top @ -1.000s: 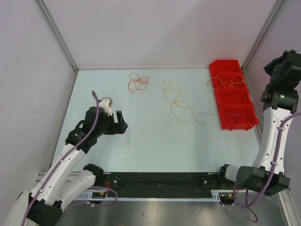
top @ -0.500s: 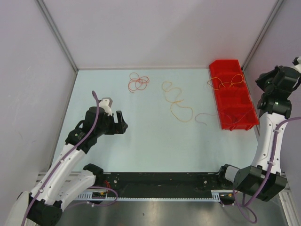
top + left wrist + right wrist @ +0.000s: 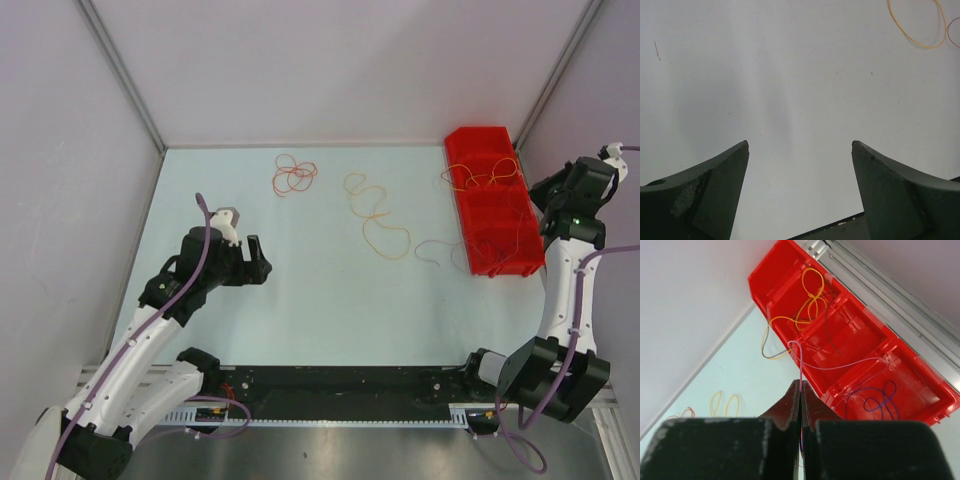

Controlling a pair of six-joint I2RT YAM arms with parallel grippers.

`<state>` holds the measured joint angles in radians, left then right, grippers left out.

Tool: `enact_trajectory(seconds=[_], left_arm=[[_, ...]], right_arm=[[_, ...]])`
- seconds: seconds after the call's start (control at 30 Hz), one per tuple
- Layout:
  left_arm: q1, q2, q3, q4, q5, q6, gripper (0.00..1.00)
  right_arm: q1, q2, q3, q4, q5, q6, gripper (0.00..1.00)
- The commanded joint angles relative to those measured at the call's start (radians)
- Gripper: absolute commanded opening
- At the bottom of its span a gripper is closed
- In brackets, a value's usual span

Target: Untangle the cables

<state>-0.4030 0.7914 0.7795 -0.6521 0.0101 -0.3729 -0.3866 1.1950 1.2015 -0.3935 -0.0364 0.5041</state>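
Right end effector (image 3: 800, 386) pinches one pinkish cable (image 3: 800, 365) above one red bin (image 3: 781, 269) — left end effector (image 3: 800, 144) wide open.

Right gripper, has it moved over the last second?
Yes. The right gripper has swung left and toward the near edge, closing on the red bin.

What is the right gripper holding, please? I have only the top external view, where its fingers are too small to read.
Observer: The right gripper is shut on a thin pale pink cable, seen from the right wrist.
Operator: Where does that cable lead?
Observer: It loops up from the grip, then runs across the middle compartment of the red plastic bin.
Operator: And the left gripper?
Observer: The left gripper is open, with only bare light table between its fingers.
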Motion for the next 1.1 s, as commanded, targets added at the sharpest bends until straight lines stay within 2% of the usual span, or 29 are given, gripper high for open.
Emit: enact_trajectory(seconds=[0.0, 0.17, 0.33, 0.6, 0.73, 1.07], left_arm=[[-0.005, -0.014, -0.005, 0.029, -0.006, 0.008, 0.89], [-0.007, -0.015, -0.006, 0.029, -0.006, 0.008, 0.89], [-0.005, -0.014, -0.005, 0.028, -0.007, 0.008, 0.89], [-0.007, -0.009, -0.005, 0.026, -0.007, 0.008, 0.89], [-0.005, -0.008, -0.005, 0.026, -0.007, 0.008, 0.89], [-0.007, -0.011, -0.005, 0.028, -0.007, 0.008, 0.89]], right_arm=[[-0.006, -0.006, -0.034, -0.013, 0.08, 0.014, 0.0], [-0.018, 0.041, -0.048, 0.019, 0.138, 0.025, 0.0], [-0.104, 0.104, -0.037, 0.129, -0.02, 0.109, 0.0], [-0.107, 0.161, 0.012, 0.087, -0.037, 0.146, 0.0], [-0.104, 0.167, -0.089, 0.076, -0.057, 0.142, 0.0], [-0.069, 0.109, -0.292, 0.001, 0.068, 0.185, 0.0]])
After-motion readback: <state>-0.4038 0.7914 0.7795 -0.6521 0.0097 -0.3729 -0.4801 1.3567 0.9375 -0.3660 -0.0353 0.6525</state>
